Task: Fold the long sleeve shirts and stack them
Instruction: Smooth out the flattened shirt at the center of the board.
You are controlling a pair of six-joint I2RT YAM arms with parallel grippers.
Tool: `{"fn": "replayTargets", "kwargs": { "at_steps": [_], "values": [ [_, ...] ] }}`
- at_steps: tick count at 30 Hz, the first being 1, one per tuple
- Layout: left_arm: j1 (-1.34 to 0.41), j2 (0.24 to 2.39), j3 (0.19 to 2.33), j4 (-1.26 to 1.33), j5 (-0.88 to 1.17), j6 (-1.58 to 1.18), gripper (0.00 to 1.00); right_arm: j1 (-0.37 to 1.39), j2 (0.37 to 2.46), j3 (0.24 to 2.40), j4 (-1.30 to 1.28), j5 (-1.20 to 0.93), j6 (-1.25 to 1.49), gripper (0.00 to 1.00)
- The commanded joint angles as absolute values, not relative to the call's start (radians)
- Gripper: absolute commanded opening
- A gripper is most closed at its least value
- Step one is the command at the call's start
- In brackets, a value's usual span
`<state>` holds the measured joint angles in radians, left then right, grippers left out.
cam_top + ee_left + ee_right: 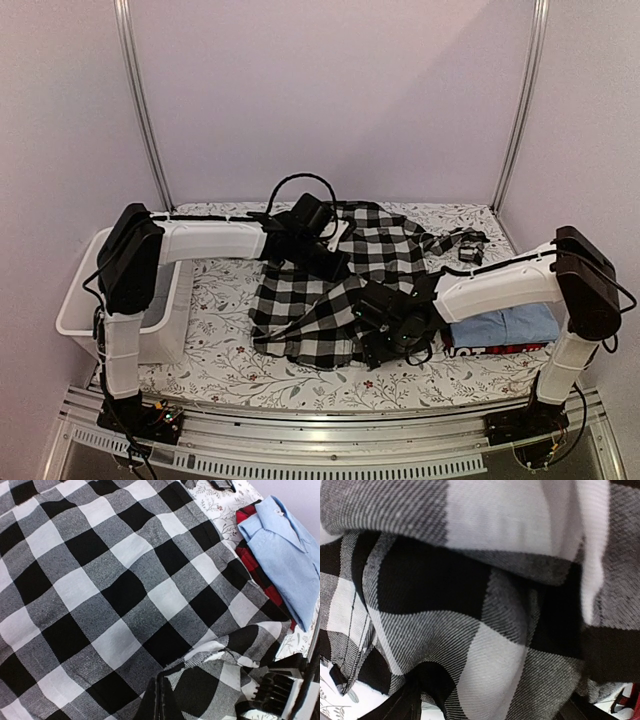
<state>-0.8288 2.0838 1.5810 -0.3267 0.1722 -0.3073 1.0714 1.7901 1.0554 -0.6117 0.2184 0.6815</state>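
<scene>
Evidently, the left gripper [336, 266] pinches a checked shirt [385, 245] fold at mid-frame, arm outstretched. The right gripper [385, 328] stands spread, cloth draped between its jaws, forearm low.

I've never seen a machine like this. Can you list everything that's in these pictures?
checked shirt: one, black and white, spread over the middle of the table
blue shirt: one, light blue, folded, on top of the pile at the right
red shirt: one, red and black, under the blue shirt
tub: one, white, at the left side
tablecloth: one, white with a flower print, under the shirts
left arm: one, white and black, reaching over the checked shirt
right arm: one, white and black, reaching in from the right
left gripper: one, black, shut, pinching the checked shirt
right gripper: one, black, open, checked cloth between its fingers
</scene>
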Motion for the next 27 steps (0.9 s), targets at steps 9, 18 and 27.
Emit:
{"fn": "replayTargets", "kwargs": {
  "at_steps": [9,18,27],
  "values": [
    [-0.812,2.07,1.574,-0.319,0.179,-0.308,0.0,1.09,1.634,1.156,-0.759,0.294,0.724,0.72],
    [-0.813,2.057,1.559,-0.324,0.197,-0.318,0.0,1.054,1.593,1.018,-0.752,0.352,0.841,0.54],
    [-0.813,2.052,1.561,-0.326,0.206,-0.324,0.0,1.052,1.596,0.928,-0.739,0.429,0.955,0.52]
  ]
}}
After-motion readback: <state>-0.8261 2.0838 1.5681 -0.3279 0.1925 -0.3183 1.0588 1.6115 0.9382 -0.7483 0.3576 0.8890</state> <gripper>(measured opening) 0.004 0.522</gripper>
